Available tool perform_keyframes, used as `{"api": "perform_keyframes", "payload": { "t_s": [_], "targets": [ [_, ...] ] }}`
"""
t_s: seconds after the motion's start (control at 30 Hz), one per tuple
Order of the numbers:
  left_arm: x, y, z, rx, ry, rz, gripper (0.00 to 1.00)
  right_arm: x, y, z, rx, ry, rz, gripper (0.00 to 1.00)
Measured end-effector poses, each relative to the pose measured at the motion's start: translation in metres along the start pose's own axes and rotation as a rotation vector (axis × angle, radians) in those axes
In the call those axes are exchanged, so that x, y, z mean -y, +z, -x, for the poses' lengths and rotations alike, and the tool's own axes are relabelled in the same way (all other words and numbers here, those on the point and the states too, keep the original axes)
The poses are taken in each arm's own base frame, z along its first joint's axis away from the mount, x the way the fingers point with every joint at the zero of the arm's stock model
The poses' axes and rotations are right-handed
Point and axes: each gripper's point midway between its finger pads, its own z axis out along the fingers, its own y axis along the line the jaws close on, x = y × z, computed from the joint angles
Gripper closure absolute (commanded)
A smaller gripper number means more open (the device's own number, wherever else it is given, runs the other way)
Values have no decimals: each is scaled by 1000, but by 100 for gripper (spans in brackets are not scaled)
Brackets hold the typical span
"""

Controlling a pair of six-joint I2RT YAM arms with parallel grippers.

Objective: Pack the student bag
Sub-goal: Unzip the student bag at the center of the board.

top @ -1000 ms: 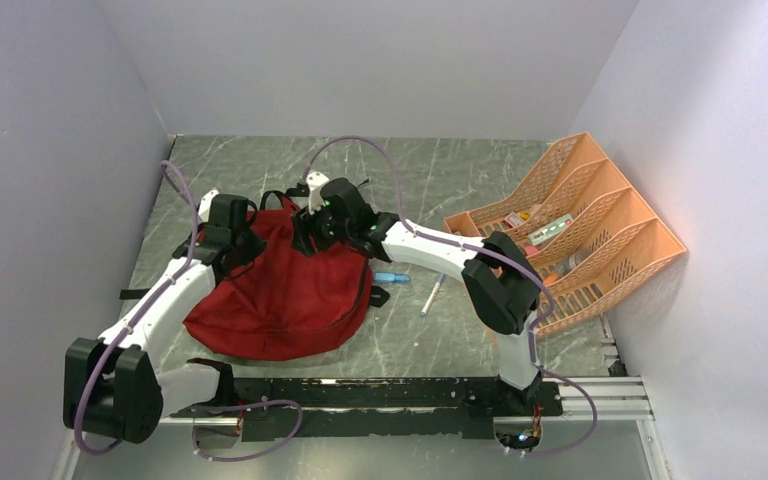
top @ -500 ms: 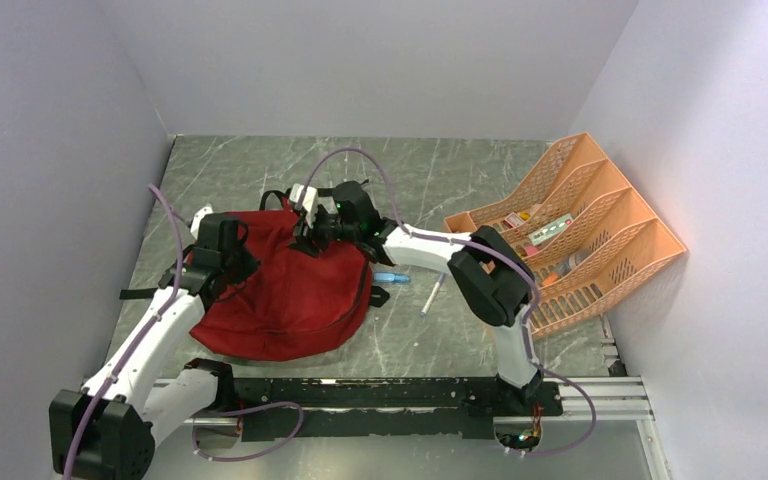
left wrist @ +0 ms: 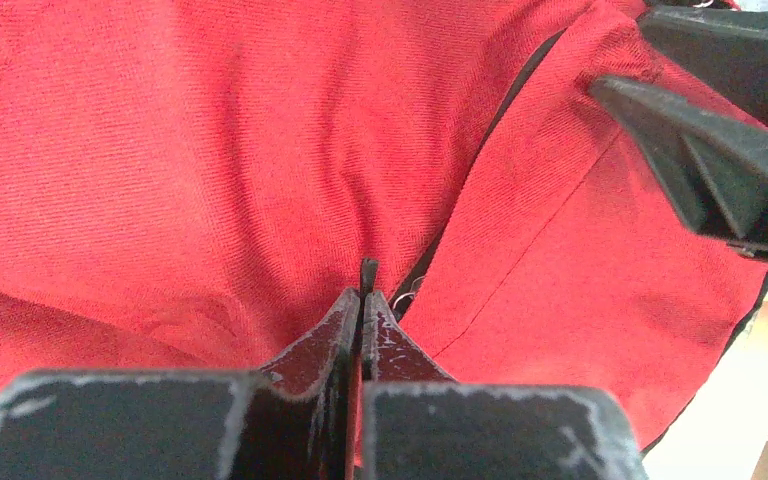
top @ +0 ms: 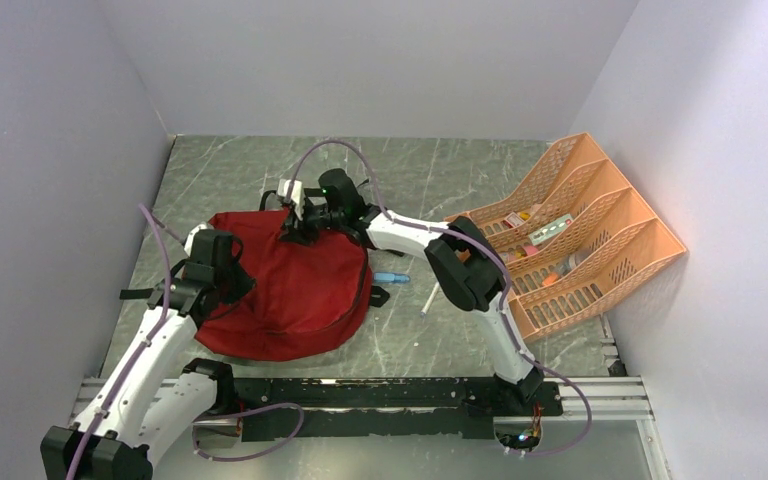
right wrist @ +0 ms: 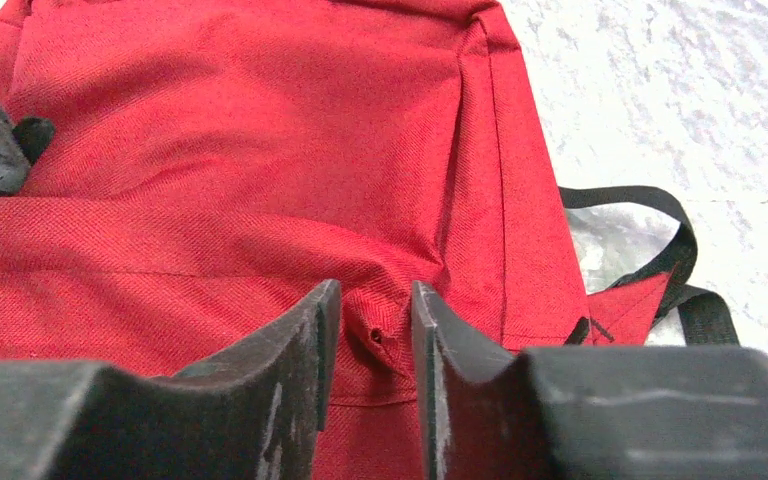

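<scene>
A: Dark red soft fabric backpack [top: 295,290], where?
B: Table centre-left. Left gripper [left wrist: 363,300] is pinched tight on its seam at the 9 o'clock edge. Right gripper [right wrist: 372,315] is narrow, not gripping, straddling a fold at 12.

Right claw [right wrist: 373,292] straddles a fold of the student bag [right wrist: 260,150], jaws slightly apart.

**Left pinched tight, right part-way apart**

The left arm [top: 145,340] stretches forward and inward from an elbow down at the near edge. The left gripper [left wrist: 363,297] has its fingers pressed flat together. The right arm [top: 470,275] bends at a raised elbow and reaches leftward across the middle. The right gripper [right wrist: 372,292] tips downward, its jaws parallel with a narrow gap between them.
</scene>
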Motion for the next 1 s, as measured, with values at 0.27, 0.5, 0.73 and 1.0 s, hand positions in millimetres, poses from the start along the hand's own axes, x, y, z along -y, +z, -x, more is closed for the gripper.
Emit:
{"api": "perform_keyframes", "payload": {
  "t_s": [0.27,0.5,0.73,1.0],
  "targets": [
    [-6,-16,-1,-23,-35,42,95,4,-1,-7,-11,24,20,100],
    [-14,-22,-5,-40,-50,76,95,14,-5,-8,-9,81,-24,100],
    [-18,-28,-8,-65,-57,105,95,32,-11,-25,-53,148,-147,100],
    [-27,-33,-15,-96,-47,141,95,47,-21,-39,-75,203,-271,100]
  ]
}}
